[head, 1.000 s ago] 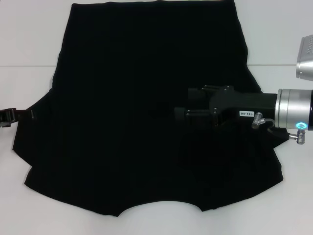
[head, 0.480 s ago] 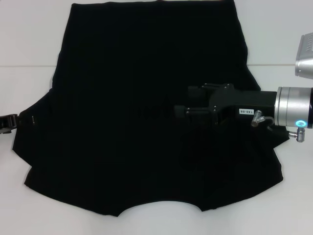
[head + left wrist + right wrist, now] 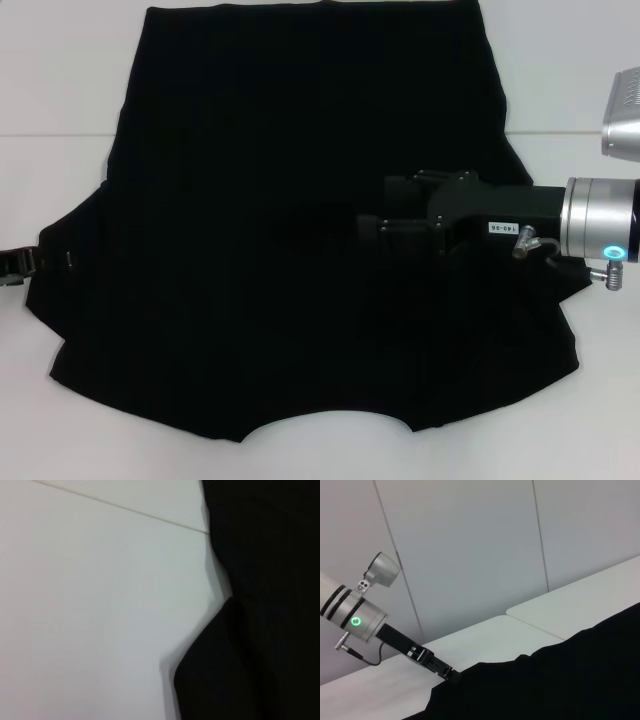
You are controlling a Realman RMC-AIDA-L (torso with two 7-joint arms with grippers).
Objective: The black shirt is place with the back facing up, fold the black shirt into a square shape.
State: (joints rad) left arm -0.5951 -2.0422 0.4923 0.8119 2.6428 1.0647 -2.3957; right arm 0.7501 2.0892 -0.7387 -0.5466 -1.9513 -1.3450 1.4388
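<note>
Far out at 9 o'clock in the head view: left gripper (image 3: 22,262), low on the white table (image 3: 60,100), tip right at the edge of the sleeve on that side; claw state impossible to tell, black against black. Seen again from the right wrist camera: same left gripper (image 3: 446,672) reaching down from its silver wrist, touching the cloth's border; wide or narrow, cannot tell there either. From the left wrist camera: only bare table (image 3: 90,605) beside a dark sleeve edge of the black shirt (image 3: 260,580).

Across the middle, from 9 o'clock through to 3 o'clock: the black shirt (image 3: 300,150), spread flat and plain side up; straight hem at 12 o'clock, curved neckline at 6 o'clock nearest the robot, one short sleeve flaring out at 8 o'clock and one at 4 o'clock; a thin table seam (image 3: 50,135) running under it.

Toward 3 o'clock: right gripper (image 3: 368,228), reaching in level from the right edge, hanging over the shirt's middle-right part; touching the cloth or above it, not clear; claw opening lost against the dark fabric, so cannot tell.

From the right wrist camera: shirt (image 3: 560,680) filling the near foreground, table (image 3: 495,635) behind, pale wall panels (image 3: 470,545) beyond.
</note>
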